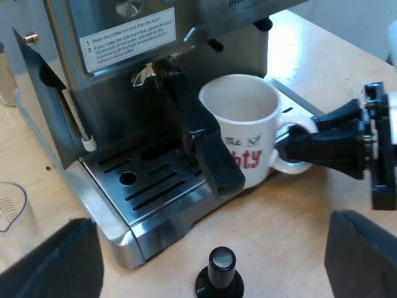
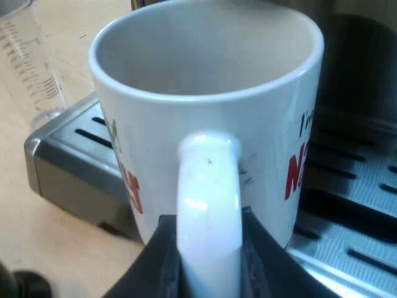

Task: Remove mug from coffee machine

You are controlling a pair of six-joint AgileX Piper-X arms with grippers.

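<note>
The espresso machine (image 1: 124, 74) is the biggest thing I have on screen, with its slotted drip tray (image 1: 149, 186) at the front. The mug (image 1: 242, 124) stands on that tray, just beside the holder's dark handle (image 1: 201, 136), which juts out from the machine's front and reaches down past the mug's side. From the right wrist view the mug (image 2: 205, 112) looks empty.

I judge it to be glazed ceramic: stiff, moderately heavy for its size, smooth enough to slip, and liable to chip if knocked against the holder's handle or the tray edge. The loop handle (image 2: 208, 205) is the natural place to take it, low on the loop where the fingers can bear on both flat sides. With no liquid visible, a slight tilt should cost nothing.

My right gripper (image 1: 304, 139) is already there. In its own view the right gripper (image 2: 209, 267) has one black finger against each side of the loop, closed onto it with no gap that I can make out, so I read it as clamped on the mug's handle.

My left gripper (image 1: 209, 248) hangs before the tray, fingers spread wide and holding nothing, with the black-knobbed tamper (image 1: 220, 273) on the table beneath it. The measuring glass (image 1: 9, 205) stands on the table near the tray's corner.
</note>
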